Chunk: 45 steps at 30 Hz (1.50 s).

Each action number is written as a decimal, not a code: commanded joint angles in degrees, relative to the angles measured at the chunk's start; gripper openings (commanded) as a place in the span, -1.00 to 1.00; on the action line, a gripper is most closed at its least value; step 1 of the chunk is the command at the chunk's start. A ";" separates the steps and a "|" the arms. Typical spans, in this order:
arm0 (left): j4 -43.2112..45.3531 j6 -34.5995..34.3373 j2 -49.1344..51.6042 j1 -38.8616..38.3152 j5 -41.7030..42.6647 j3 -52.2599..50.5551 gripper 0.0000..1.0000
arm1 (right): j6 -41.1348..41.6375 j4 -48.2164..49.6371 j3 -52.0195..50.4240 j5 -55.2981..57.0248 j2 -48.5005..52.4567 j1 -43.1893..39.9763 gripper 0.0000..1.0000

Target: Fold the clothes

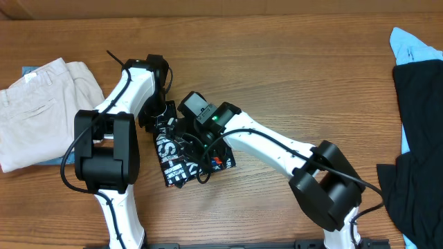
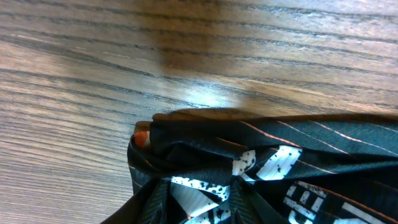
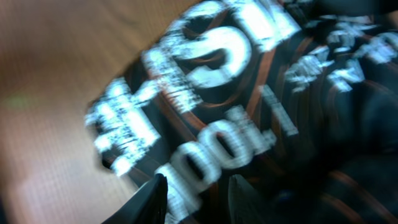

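One thin, creased black garment [image 1: 174, 166]

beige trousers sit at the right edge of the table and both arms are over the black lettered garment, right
Not quite: the overhead view shows the beige trousers at the left edge of the table; both arms are over the black lettered garment.

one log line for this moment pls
garment: bunched on table | left pincer: at its edge | right pincer: over it, jaws apart | trousers: far left
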 commanded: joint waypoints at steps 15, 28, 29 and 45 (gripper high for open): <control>-0.33 -0.11 -1.55 0.37 -0.76 -0.57 -0.28 | 13.53 10.56 1.05 24.70 2.93 -11.85 -0.24; -0.31 -0.11 -1.55 0.37 -0.81 -0.57 -0.28 | 15.82 3.13 1.25 21.57 -2.10 -15.98 -0.14; -0.31 -0.11 -1.55 0.37 -0.81 -0.57 -0.28 | 15.80 0.15 1.25 16.04 -4.13 -15.63 -0.14; -3.04 -0.13 -1.55 0.37 -3.52 -0.57 -0.28 | 13.64 -9.40 -7.93 -3.30 -6.23 -11.32 -0.06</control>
